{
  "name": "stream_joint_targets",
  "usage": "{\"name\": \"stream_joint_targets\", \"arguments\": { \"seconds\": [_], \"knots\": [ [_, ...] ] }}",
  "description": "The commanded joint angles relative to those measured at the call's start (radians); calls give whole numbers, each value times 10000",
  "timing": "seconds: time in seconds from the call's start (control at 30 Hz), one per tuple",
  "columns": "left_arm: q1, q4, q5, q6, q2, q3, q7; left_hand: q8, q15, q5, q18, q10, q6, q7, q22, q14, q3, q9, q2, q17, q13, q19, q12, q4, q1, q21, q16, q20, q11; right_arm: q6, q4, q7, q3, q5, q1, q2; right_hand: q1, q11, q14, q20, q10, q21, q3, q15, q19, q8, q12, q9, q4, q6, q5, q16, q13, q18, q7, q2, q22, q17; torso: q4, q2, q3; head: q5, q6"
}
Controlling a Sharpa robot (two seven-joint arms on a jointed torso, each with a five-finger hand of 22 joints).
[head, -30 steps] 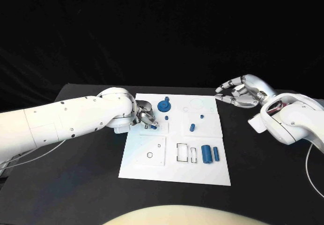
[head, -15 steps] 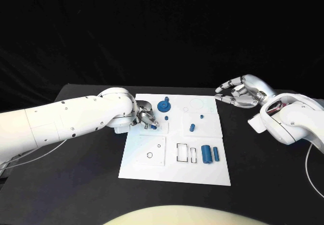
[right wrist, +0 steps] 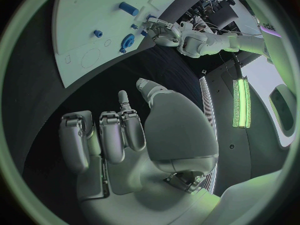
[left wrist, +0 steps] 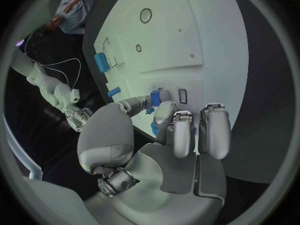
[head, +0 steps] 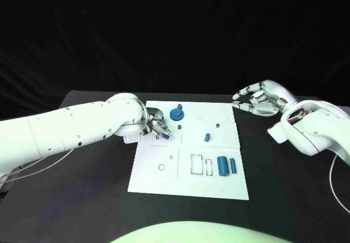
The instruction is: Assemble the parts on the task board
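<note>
Here the white task board (head: 188, 172) lies flat in the middle of the black surface (head: 87, 202), its long side running away from the robot. The left hand (head: 158, 127) is down at the board's left edge, toward the far end, with its fingers (left wrist: 178, 130) curled in and a small blue part (left wrist: 156, 97) pinched at their tips; the left wrist view shows that piece held between thumb and fingers just over the white plate. The right hand (head: 257, 101) hangs beyond the board's far right corner, clear of it, fingers loosely bent and apart with nothing in them. On the board itself, a blue gear-like part (head: 177, 113) stands near the far end, with a small blue peg (head: 200, 118) just behind it and another short blue piece (head: 208, 136) nearer the middle. Two blue cylinders (head: 227, 166), one thick and one thin, lie side by side near the right edge, next to the rectangular slots (head: 201, 165).
</note>
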Motion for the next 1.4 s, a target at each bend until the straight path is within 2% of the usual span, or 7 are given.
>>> {"name": "stream_joint_targets", "arguments": {
  "seconds": [0.03,0.17,0.53,0.93,1.4],
  "knots": [
    [-53,-17,581,504,68,-48,19,-28,-46,168,-96,105,293,-182,222,1039,890,-22,591,2635,29,98,38,-954,668,46,36,-52,-30,144,9,5,-1,-48,-6,3,-112,-70,809,-57,35,-56,-2,-72,777,36,-11,13,62,26,52,-57,1425,36,-44,12,2420,1440,4,2,-3,-5,-8],
    [-32,-67,691,619,95,-48,16,-28,-53,343,-99,149,355,-199,242,1039,872,-33,575,2635,68,105,68,-995,681,55,36,-56,-41,155,5,0,-1,-50,-6,8,-112,-70,809,-57,35,-56,-2,-72,777,36,-11,13,62,26,52,-57,1425,36,-44,12,2420,1440,-3,8,-5,-3,-19],
    [-13,-118,520,770,93,-47,21,-30,-64,567,-101,183,440,-224,261,1039,871,-48,522,2635,48,111,61,-1101,733,65,36,-64,-62,181,2,-5,-1,-60,-7,8,-120,-80,807,-68,41,-74,18,-83,767,69,-8,18,68,19,72,-63,1427,41,-53,-6,2410,1429,23,-4,-11,-24,-56],
    [-13,-133,-146,825,87,-47,14,-29,-65,599,-100,183,461,-229,254,1039,866,-51,508,2635,25,108,46,-1119,742,61,36,-66,-65,185,6,-4,-1,-62,-9,2,-120,-80,807,-68,41,-74,18,-83,767,69,-8,18,68,19,72,-63,1427,41,-53,-6,2410,1429,18,-1,-15,-4,-47],
    [-12,-256,-355,1040,108,-47,-30,-30,-65,604,-103,183,466,-230,270,1039,865,-52,504,2635,17,114,41,-1125,747,69,36,-66,-66,184,5,-1,-1,-64,-10,-4,-120,-80,807,-68,41,-74,18,-83,767,69,-8,18,68,19,72,-63,1427,41,-53,-6,2410,1429,10,-7,-9,2,-66]
  ]
}}
